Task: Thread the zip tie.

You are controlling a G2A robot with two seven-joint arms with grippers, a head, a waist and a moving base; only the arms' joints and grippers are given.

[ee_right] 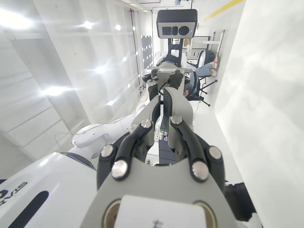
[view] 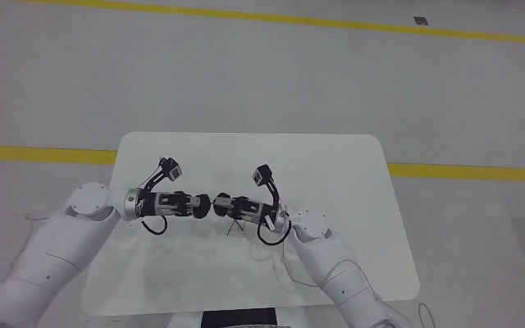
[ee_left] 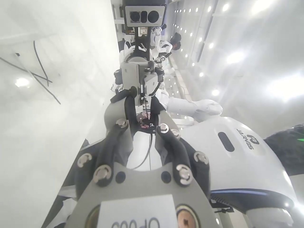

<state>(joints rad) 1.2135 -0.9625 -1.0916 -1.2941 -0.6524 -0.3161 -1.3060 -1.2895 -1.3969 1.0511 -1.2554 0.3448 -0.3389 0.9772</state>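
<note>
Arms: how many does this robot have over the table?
2. In the top view the left arm extends over the table from its left side, the right arm from its right; their tips face each other above the middle.

Thin black zip tie (ee_left: pixel 150 143) runs straight, held in the air above the desk (view: pixel 344 180); spare ties (ee_left: pixel 40 69) lie crossed on it

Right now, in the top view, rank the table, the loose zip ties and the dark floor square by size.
Largest: table.
Then loose zip ties and dark floor square: about alike, the square farther off, so unranked.
</note>
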